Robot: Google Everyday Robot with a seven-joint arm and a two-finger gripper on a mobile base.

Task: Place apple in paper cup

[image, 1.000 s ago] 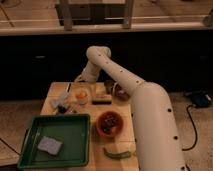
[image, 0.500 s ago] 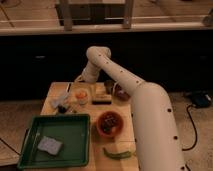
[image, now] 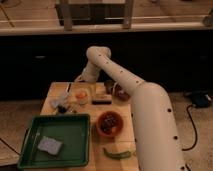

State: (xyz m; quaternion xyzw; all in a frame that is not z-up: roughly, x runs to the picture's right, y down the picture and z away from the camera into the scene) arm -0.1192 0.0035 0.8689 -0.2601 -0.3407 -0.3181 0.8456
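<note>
The apple [image: 80,93] is a small orange-red round fruit at the back left of the wooden table [image: 97,162]. It appears to sit inside the rim of the pale paper cup [image: 81,100]. My gripper [image: 81,83] hangs at the end of the white arm [image: 120,80], just above and behind the apple and cup. I cannot tell whether it touches the apple.
An orange bowl [image: 109,124] with dark contents stands mid-table. A green tray [image: 57,140] holding a pale sponge [image: 50,145] fills the front left. A green pepper [image: 118,153] lies in front. A dark cup [image: 120,93], a flat box [image: 101,93] and a crumpled wrapper [image: 61,103] lie nearby.
</note>
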